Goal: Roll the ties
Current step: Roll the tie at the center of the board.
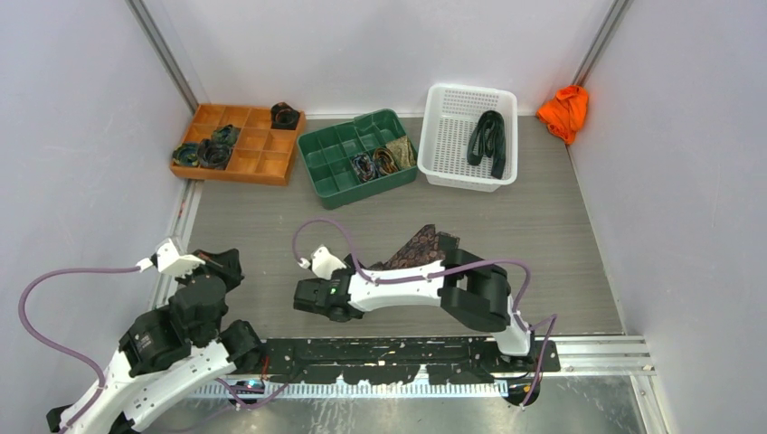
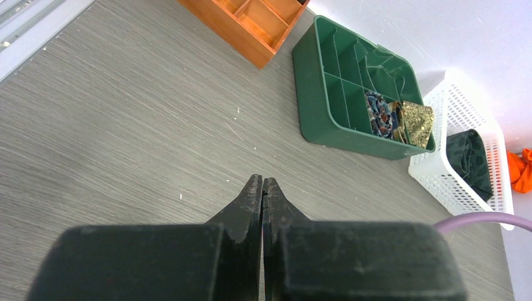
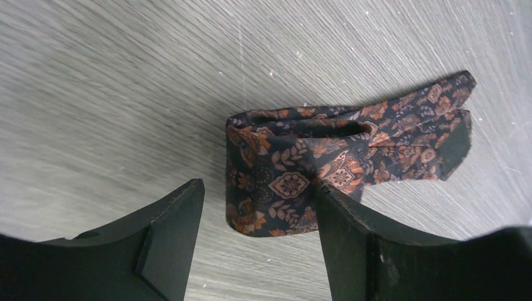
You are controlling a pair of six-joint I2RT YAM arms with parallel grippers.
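A dark tie (image 3: 301, 169) with an orange floral pattern lies on the table, partly coiled into a loop, its pointed end trailing up and right. My right gripper (image 3: 258, 188) stands open over it: the right finger (image 3: 342, 219) touches the coil and the left finger stands apart from it. From above, part of this tie (image 1: 421, 246) shows behind the right arm, whose gripper (image 1: 317, 303) is low at the centre. The left gripper (image 2: 262, 180) is shut and holds nothing; it hovers at the table's left (image 1: 226, 265).
An orange divided tray (image 1: 271, 165) at the back left holds rolled ties (image 1: 214, 152). A green divided tray (image 1: 335, 172) holds more coils (image 1: 380, 161). A white basket (image 1: 443, 163) contains a dark green tie (image 1: 488, 140). An orange cloth (image 1: 563, 110) lies at the back right.
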